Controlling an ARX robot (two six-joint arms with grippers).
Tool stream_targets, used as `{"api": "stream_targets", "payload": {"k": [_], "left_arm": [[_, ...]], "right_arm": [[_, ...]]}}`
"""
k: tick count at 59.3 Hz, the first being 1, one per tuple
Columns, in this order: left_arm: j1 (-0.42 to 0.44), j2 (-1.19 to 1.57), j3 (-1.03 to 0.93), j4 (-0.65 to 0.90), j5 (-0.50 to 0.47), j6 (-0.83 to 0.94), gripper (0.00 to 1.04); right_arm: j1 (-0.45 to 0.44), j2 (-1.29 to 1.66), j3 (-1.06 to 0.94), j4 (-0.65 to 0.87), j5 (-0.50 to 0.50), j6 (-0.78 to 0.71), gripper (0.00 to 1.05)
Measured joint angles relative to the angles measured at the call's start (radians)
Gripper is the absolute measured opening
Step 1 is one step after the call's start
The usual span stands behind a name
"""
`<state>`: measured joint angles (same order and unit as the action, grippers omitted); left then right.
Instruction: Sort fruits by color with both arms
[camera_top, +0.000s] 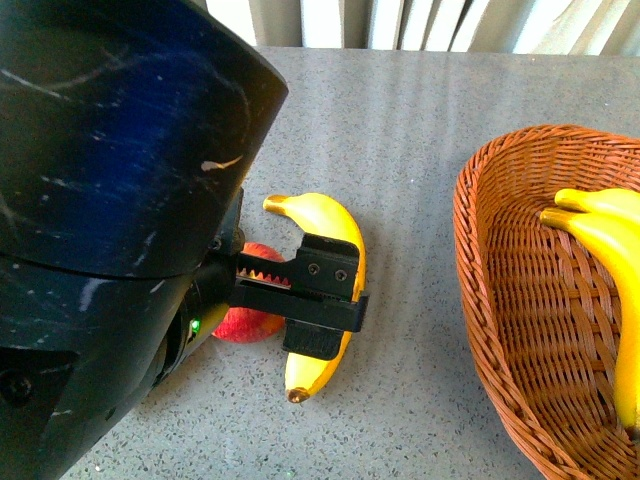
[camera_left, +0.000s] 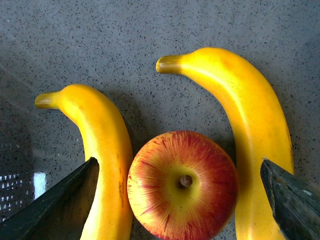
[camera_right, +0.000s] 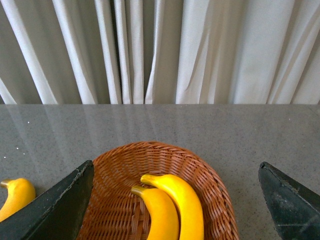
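Note:
A red apple (camera_left: 182, 185) with a yellow stem end lies on the grey table between two yellow bananas (camera_left: 102, 145) (camera_left: 250, 120). My left gripper (camera_left: 179, 162) hangs open straight above the apple, one finger over each banana. In the front view the left gripper (camera_top: 322, 300) covers part of one banana (camera_top: 322, 218), and the apple (camera_top: 250, 322) peeks out beneath the arm. My right gripper (camera_right: 176, 167) is open and empty above a wicker basket (camera_right: 200, 175) holding two bananas (camera_right: 175, 200) (camera_right: 157, 215). The right arm is out of the front view.
The brown wicker basket (camera_top: 500, 300) stands at the right of the table with its bananas (camera_top: 610, 240) in the middle. White curtains (camera_right: 160, 50) hang behind the table's far edge. My bulky left arm (camera_top: 100, 200) blocks the front view's left half.

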<state>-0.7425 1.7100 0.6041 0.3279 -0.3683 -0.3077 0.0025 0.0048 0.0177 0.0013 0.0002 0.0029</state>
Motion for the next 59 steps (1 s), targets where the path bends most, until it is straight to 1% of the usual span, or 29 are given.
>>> {"api": "stream_targets", "payload": {"k": [15, 27, 42, 44, 51, 59], "left_arm": [[0.0, 0.069, 0.016, 0.019, 0.021, -0.001, 0.96], [0.021, 0.11, 0.024, 0.039, 0.022, -0.003, 0.96], [0.023, 0.151, 0.034, 0.04, 0.027, -0.004, 0.95], [0.023, 0.153, 0.037, 0.04, 0.028, -0.005, 0.88], [0.023, 0.154, 0.039, 0.04, 0.027, -0.011, 0.75], [0.023, 0.152, 0.039, 0.04, 0.024, -0.018, 0.71]], "right_arm": [[0.0, 0.0, 0.0, 0.0, 0.0, 0.0, 0.96], [0.0, 0.0, 0.0, 0.0, 0.0, 0.0, 0.96], [0.0, 0.0, 0.0, 0.0, 0.0, 0.0, 0.96], [0.0, 0.0, 0.0, 0.0, 0.0, 0.0, 0.96], [0.0, 0.0, 0.0, 0.0, 0.0, 0.0, 0.96], [0.0, 0.0, 0.0, 0.0, 0.0, 0.0, 0.96]]}}
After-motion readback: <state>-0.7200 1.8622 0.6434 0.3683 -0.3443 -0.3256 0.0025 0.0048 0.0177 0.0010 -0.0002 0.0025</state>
